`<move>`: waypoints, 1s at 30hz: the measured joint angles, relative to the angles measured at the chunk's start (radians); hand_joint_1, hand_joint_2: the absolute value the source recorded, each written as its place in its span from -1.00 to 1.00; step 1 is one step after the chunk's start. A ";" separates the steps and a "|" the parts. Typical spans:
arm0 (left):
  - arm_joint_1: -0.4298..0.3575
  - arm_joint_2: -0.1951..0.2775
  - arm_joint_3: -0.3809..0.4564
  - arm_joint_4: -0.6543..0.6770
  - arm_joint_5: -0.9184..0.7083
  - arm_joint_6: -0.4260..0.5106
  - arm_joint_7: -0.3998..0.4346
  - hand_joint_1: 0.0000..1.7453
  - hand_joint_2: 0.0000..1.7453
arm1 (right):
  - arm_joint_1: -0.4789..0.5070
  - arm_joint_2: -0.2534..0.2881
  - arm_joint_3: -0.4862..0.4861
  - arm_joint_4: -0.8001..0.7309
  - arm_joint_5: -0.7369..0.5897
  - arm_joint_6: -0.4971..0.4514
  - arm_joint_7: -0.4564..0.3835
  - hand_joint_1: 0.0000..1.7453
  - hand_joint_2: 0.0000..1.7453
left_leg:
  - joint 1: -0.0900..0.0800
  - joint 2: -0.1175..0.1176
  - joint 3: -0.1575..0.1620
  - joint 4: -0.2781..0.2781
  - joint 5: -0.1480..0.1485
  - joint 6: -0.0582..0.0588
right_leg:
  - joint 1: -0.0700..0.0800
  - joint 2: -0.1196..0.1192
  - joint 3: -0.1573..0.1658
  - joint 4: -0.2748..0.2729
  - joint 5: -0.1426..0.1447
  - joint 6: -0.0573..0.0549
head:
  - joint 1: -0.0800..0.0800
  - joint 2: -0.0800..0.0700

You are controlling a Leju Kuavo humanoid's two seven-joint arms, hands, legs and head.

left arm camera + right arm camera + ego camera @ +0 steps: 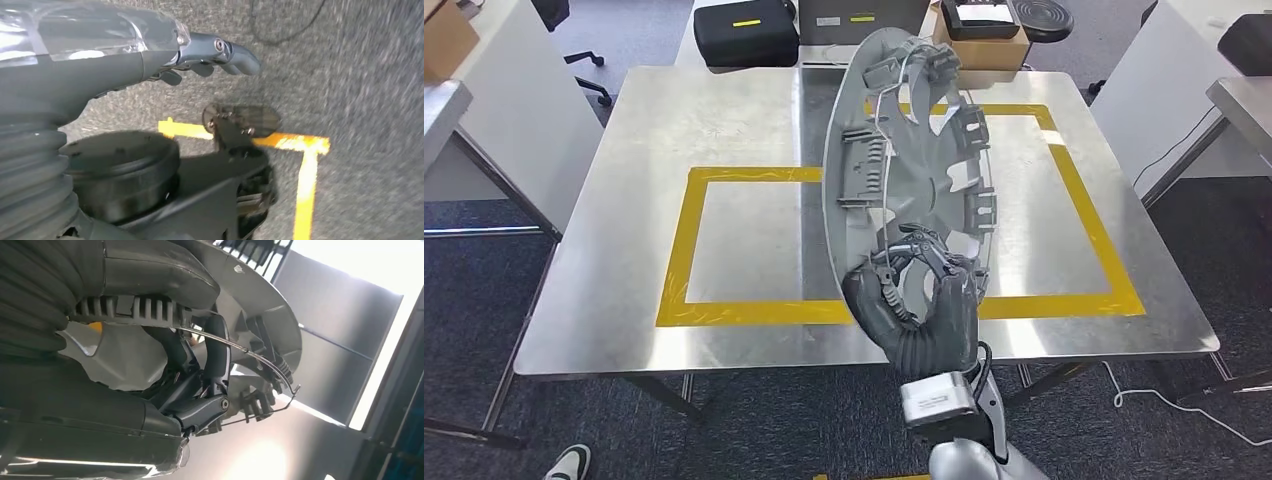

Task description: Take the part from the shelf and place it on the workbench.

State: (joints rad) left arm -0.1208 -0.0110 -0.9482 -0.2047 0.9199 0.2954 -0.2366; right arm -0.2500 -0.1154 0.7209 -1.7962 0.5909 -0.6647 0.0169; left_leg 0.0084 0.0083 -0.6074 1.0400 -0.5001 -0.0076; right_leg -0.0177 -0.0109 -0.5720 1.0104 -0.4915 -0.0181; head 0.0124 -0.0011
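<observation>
the right hand point(919, 300) comes up from the lower middle of the head view and grips the part point(904, 160), a round grey plastic wheel cover, by its lower rim, with the dark fingers point(924, 250) curled through the openings near that edge. the part stands nearly on edge, tilted a little, with its ribbed back and its clips facing the camera and a thin wire ring running around them; it is held up over the centre of the surface point(724, 110), a shiny steel workbench, and whether its rim touches the metal i cannot tell. on the surface two rectangles of yellow tape point(754, 312) are marked out, one in the left half and a larger one reaching toward the upper right, and the part rises in front of where they meet. in the right wrist view the fingers point(217, 365) close around the ribbed edge of the part point(260, 295), with the wire ring passing just over them. in the left wrist view the left hand point(220, 52) hangs over grey carpet point(365, 90) with a yellow tape corner on it; its fingers are curled in and hold nothing. at the top of the head view a black case point(746, 32) and a cardboard box point(984, 42) sit behind the surface, and a shoe point(572, 462) shows on the carpet at the lower left.
</observation>
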 joint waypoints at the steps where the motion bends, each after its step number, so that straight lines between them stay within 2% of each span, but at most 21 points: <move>1: -0.005 -0.003 -0.003 0.000 -0.017 -0.008 0.016 -1.00 1.00 | -0.034 0.005 0.007 0.038 0.095 0.024 0.059 1.00 1.00 | -0.001 0.002 0.000 0.000 -0.001 0.002 | 0.000 0.000 0.001 -0.002 0.001 0.002 | 0.003 0.000; 4: -0.034 -0.011 -0.022 -0.002 -0.069 -0.034 0.065 -1.00 1.00 | -0.154 0.026 0.042 0.208 0.261 0.135 0.180 1.00 1.00 | -0.002 0.007 0.000 0.000 -0.001 0.007 | -0.001 0.000 0.002 -0.007 0.004 0.017 | 0.008 0.000; 7: -0.061 -0.022 -0.041 -0.006 -0.101 -0.052 0.093 -1.00 1.00 | -0.249 0.052 0.080 0.403 0.280 0.220 0.197 1.00 1.00 | -0.002 0.007 0.000 0.000 0.000 0.009 | -0.002 -0.001 0.003 -0.009 0.006 0.033 | 0.012 0.000; 10: -0.074 -0.030 -0.059 -0.009 -0.119 -0.057 0.104 -1.00 1.00 | -0.320 0.069 0.109 0.575 0.260 0.282 0.196 1.00 1.00 | -0.002 0.007 0.000 0.001 0.000 0.009 | -0.002 -0.001 0.003 -0.010 0.006 0.041 | 0.011 0.000; 14: -0.078 -0.034 -0.078 -0.009 -0.132 -0.059 0.108 -1.00 1.00 | -0.377 0.075 0.136 0.761 0.220 0.356 0.177 1.00 1.00 | -0.001 0.006 0.000 0.001 0.000 0.009 | -0.001 -0.001 0.002 -0.010 0.005 0.045 | 0.009 0.000; 18: -0.079 -0.036 -0.088 -0.009 -0.136 -0.059 0.108 -1.00 1.00 | -0.410 0.079 0.157 0.881 0.196 0.382 0.146 1.00 1.00 | 0.000 0.004 0.001 0.001 0.000 0.008 | -0.001 -0.001 0.002 -0.008 0.002 0.049 | 0.008 0.000; 30: -0.078 -0.041 -0.108 -0.009 -0.146 -0.059 0.114 -1.00 1.00 | -0.429 0.098 0.201 1.034 0.179 0.384 0.133 1.00 1.00 | 0.000 0.000 0.001 0.000 0.000 0.007 | -0.001 -0.001 0.002 -0.007 0.001 0.048 | 0.008 0.000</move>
State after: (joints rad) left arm -0.1983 -0.0523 -1.0561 -0.2132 0.7735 0.2369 -0.1228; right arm -0.6791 -0.0173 0.9224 -0.7618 0.7700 -0.2802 0.1500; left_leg 0.0085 0.0087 -0.6062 1.0402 -0.5006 -0.0001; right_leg -0.0185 -0.0119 -0.5696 1.0029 -0.4905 0.0300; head 0.0209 -0.0011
